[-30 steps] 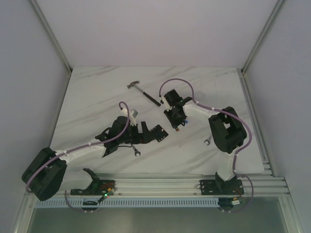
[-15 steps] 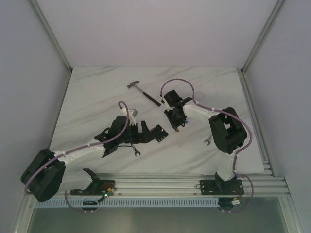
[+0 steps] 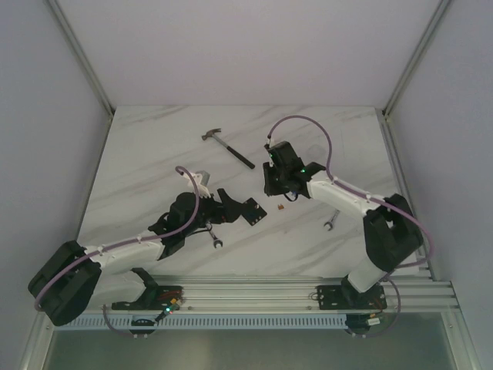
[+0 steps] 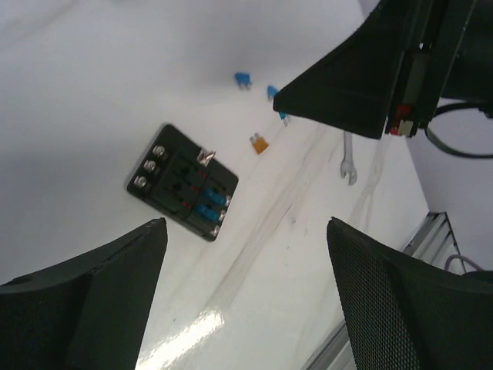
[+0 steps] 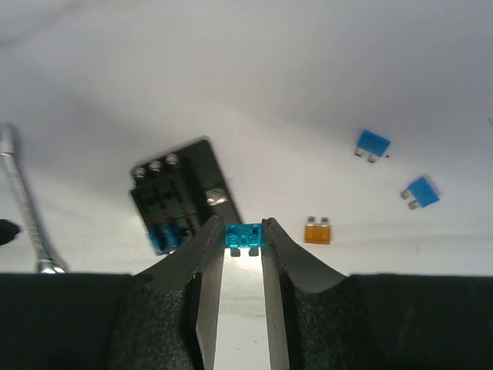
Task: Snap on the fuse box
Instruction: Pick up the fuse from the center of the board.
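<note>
R arm is stretched toward mid-table, R gripper point(image 5: 241, 228) pinched on a lt-blue fuse point(image 5: 243, 236) just beside the fuse box point(image 5: 183, 202). L gripper point(image 4: 246, 225) hovers w/ fingers spread wide, and the box sits untouched on the table point(image 3: 154, 154) beyond them. Box is black, square-ish plastic w/ 3 silver screws along one edge and blue fuses seated; the table's glossy white marble, w/ an orange fuse point(image 5: 318, 230) nearby.

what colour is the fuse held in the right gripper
Light blue: the fuse in the right gripper shows best in the right wrist view.
</note>
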You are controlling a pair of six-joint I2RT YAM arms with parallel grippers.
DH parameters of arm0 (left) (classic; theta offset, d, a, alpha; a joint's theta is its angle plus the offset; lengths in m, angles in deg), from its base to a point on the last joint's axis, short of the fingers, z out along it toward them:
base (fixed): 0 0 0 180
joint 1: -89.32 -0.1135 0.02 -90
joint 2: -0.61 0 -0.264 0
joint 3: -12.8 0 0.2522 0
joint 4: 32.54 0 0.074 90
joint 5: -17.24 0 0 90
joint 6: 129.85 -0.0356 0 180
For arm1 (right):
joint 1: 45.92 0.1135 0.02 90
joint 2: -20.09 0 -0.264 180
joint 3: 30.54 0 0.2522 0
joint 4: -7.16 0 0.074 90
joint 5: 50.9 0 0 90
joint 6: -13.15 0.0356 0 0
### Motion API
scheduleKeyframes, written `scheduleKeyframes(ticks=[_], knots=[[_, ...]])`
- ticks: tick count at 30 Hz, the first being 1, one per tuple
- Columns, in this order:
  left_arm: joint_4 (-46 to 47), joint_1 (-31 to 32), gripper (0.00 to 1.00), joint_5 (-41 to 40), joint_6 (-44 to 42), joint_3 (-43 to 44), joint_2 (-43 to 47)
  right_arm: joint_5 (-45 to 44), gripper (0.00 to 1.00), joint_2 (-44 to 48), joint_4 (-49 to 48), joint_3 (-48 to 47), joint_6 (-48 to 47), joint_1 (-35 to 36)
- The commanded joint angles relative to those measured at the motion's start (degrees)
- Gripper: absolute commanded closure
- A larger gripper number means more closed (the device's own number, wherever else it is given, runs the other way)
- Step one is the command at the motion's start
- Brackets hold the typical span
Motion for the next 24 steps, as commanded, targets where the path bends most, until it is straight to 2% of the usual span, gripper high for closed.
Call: scheduleKeyframes(ticks=[1, 9, 11, 16, 24], knots=[[10.43, 1.35, 0.08, -5.55, -0.61, -0.87, 1.75, 0.74, 0.75, 6.56, -8.59, 4.16, 9.29, 1.36], [17.97, 5.42, 0.16, -8.60, -4.04, 0.50, -0.44, -0.18, 0.75, 14.39, -16.80, 8.64, 18.14, 4.37], [19.92, 6.55, 0.21, -10.03, -4.58, 0.70, -1.51, -0.58, 0.76, 15.31, -18.04, 9.38, 19.60, 5.27], [21.56, 8.47, 0.42, -14.12, -5.77, 1.73, -3.49, -2.09, 0.75, 17.41, -20.96, 11.62, 22.69, 7.33], [21.66, 8.95, 0.54, -15.77, -7.20, 3.59, -6.27, -3.06, 0.75, 19.03, -22.30, 13.07, 24.07, 8.78]])
